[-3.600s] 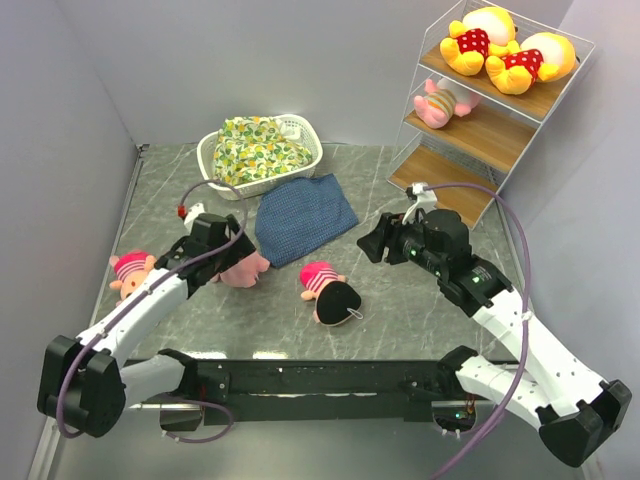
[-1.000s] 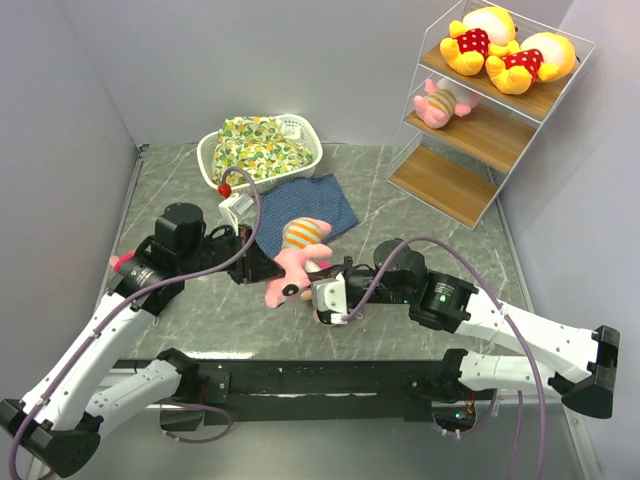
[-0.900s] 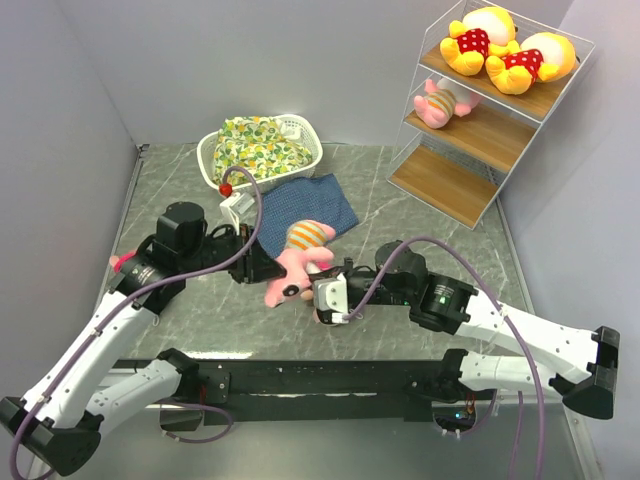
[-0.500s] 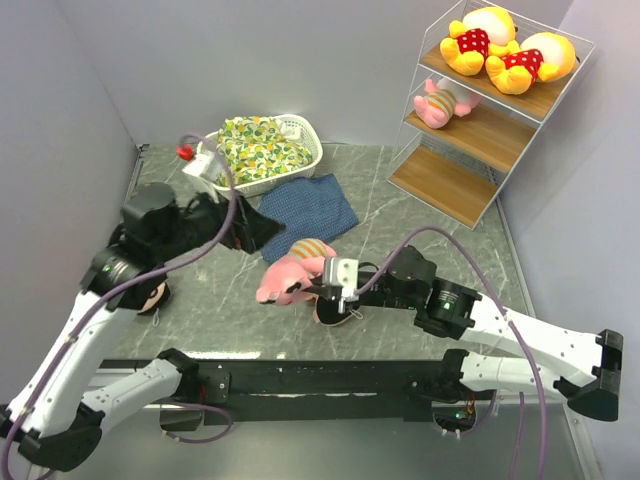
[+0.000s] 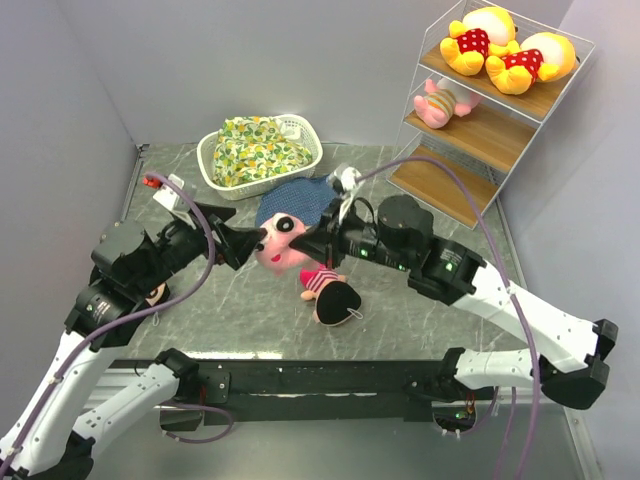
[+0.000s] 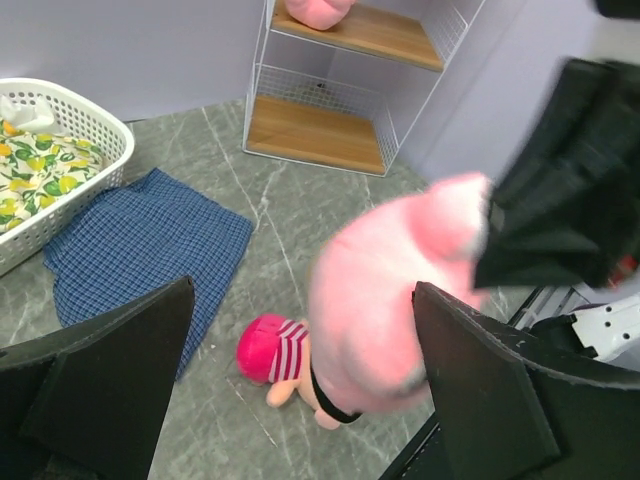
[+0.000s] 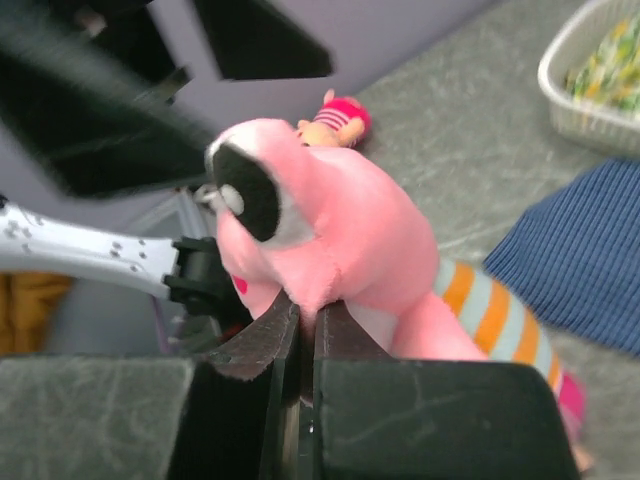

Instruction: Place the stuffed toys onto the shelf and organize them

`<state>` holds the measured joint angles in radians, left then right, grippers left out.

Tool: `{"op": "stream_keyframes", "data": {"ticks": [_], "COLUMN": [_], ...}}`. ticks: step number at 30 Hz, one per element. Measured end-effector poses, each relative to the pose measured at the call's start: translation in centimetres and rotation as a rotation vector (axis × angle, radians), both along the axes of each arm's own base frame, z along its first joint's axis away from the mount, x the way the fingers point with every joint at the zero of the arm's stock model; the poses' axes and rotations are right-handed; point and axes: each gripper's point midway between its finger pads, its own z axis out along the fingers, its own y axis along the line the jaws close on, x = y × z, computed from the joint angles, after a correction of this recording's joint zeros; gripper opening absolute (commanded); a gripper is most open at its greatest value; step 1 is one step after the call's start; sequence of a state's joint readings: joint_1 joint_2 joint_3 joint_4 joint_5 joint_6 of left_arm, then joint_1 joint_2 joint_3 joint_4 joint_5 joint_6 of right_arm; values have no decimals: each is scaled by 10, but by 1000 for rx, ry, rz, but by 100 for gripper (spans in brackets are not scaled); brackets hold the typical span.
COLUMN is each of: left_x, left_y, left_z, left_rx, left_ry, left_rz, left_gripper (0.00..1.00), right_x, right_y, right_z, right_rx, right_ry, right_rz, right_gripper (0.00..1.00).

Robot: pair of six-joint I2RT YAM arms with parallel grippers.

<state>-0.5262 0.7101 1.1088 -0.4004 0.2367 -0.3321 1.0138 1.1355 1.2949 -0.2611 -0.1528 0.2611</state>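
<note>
My right gripper (image 5: pixel 312 245) (image 7: pixel 300 312) is shut on a pink striped piglet (image 5: pixel 283 241) (image 7: pixel 335 215), pinching the plush at the side of its head and holding it above the table. My left gripper (image 5: pixel 238 241) (image 6: pixel 302 288) is open just left of the piglet (image 6: pixel 385 300), which hangs in front of its spread fingers without touching them. A pink-hatted doll (image 5: pixel 328 290) (image 6: pixel 272 352) lies on the table below. Another doll (image 7: pixel 335 113) lies farther left. The shelf (image 5: pixel 500 135) (image 6: pixel 330 135) carries two yellow bears (image 5: pixel 478 40) (image 5: pixel 530 60) on top and a piglet (image 5: pixel 445 100) on the middle board.
A white basket (image 5: pixel 305 165) (image 6: pixel 95 120) holding a floral cloth bundle (image 5: pixel 255 148) stands at the back. A blue cloth (image 5: pixel 300 198) (image 6: pixel 140 245) (image 7: pixel 590 260) lies flat in front of it, partly hidden by the held piglet. Grey walls close in on both sides.
My left gripper opened, let go of the piglet and drew back to the left. The right gripper kept hold and carried the piglet up and toward the back.
</note>
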Motion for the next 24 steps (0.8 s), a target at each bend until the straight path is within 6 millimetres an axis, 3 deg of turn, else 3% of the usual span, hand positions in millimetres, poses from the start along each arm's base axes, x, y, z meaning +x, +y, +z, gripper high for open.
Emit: {"op": "stream_keyframes", "data": {"ticks": [3,7,18,24], "left_x": [-1,-3,-2,7], "left_y": [1,-4,-20,-26], "left_z": [-5,-18,-43,-64], "left_rx": [9,34,47,55], "left_ry": [-16,-3,36,71], "left_rz": [-4,-38,-120,-119], "left_gripper": [96,96,96,98], "right_x": [20,43,39,37], "right_y": [-1,2,6,4], "right_z": [-5,5,42,46], "right_rx": [21,85,278,342], "right_ry": [132,225,266,298], "right_rz": [-59,-122,-104,-72], "right_gripper": [0,0,0,0]}}
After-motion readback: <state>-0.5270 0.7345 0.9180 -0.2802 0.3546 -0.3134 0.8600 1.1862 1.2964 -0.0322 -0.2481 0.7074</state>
